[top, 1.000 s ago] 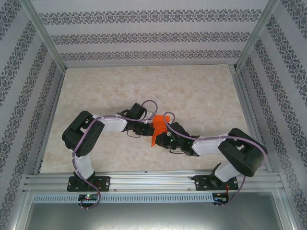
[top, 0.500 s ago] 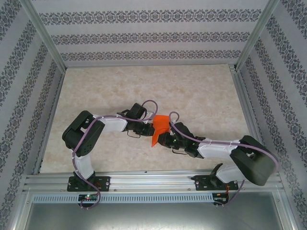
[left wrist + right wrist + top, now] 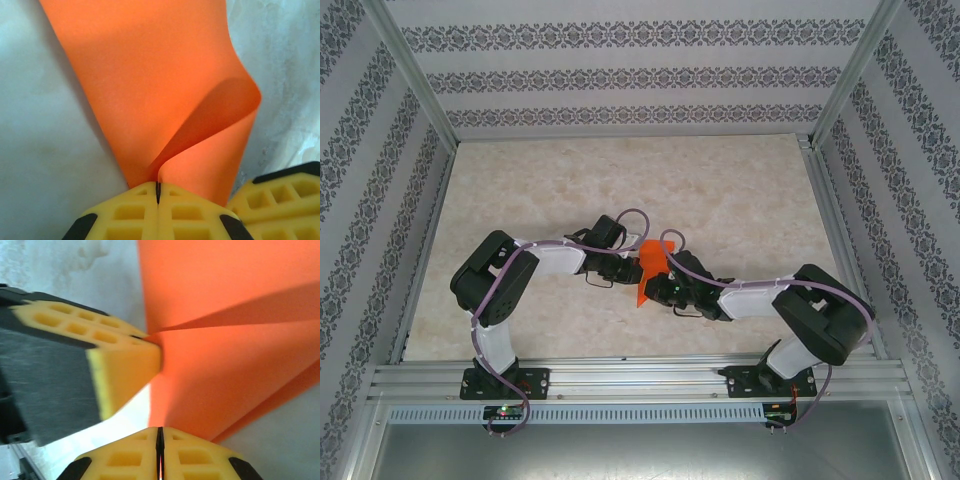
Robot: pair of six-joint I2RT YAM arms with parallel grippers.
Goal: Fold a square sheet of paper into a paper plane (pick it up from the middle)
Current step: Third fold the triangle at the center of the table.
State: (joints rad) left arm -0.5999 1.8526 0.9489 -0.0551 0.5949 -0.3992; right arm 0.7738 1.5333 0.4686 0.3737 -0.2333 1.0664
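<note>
Looks like early folding, nowhere near plane-shaped yet. Got the square sheet of paper (image 3: 653, 266) held over the middle of the table (image 3: 750, 190), a bit toward its near edge, bent into a loose curl rather than creased flat. Clamped tight on the paper's edge with the left gripper (image 3: 158, 192), and the right gripper (image 3: 160, 436) open just a crack, right alongside.

Next up, probably: bringing the two layers flush and pressing that curl down against the table for a proper centre crease, going easy so as not to tear or lose thin paper.

From the top camera, just a small orange flag between the two grippers. From the left wrist, can actually see the rolled-over flap with no sharp fold. From the right wrist, get the left gripper side-on, nipping the sheet where a crease-like line starts.
</note>
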